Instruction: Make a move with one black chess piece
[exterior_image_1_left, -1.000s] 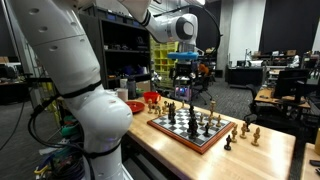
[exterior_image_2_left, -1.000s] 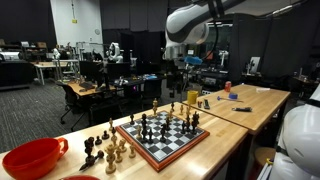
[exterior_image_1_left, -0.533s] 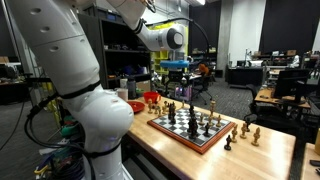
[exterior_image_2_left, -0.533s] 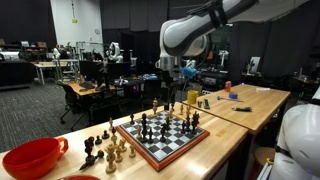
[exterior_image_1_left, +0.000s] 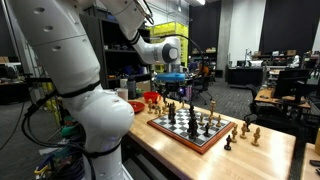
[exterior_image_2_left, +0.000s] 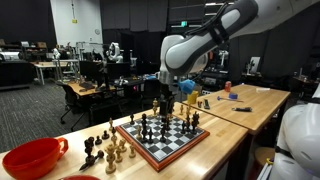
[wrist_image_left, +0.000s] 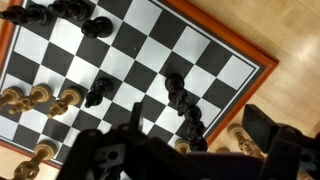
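Observation:
The chessboard (exterior_image_1_left: 186, 133) (exterior_image_2_left: 150, 147) lies on the wooden table with black and light pieces on it. In the wrist view the board (wrist_image_left: 190, 55) fills the picture, and black pieces (wrist_image_left: 178, 93) stand near its orange edge. My gripper (exterior_image_1_left: 171, 86) (exterior_image_2_left: 163, 101) hangs a little above one end of the board in both exterior views. In the wrist view its fingers (wrist_image_left: 185, 150) are spread wide, with a black piece (wrist_image_left: 192, 126) standing between them below. Nothing is held.
A red bowl (exterior_image_1_left: 135, 105) (exterior_image_2_left: 30, 158) sits off one end of the board. Loose chess pieces (exterior_image_1_left: 245, 131) (exterior_image_2_left: 104, 150) stand on the table beside the board. Light pieces (wrist_image_left: 245, 145) stand just past the board's edge. Desks and chairs are behind.
My arm has swung down and across. The gripper has dropped from high above the table to just over the end of the board.

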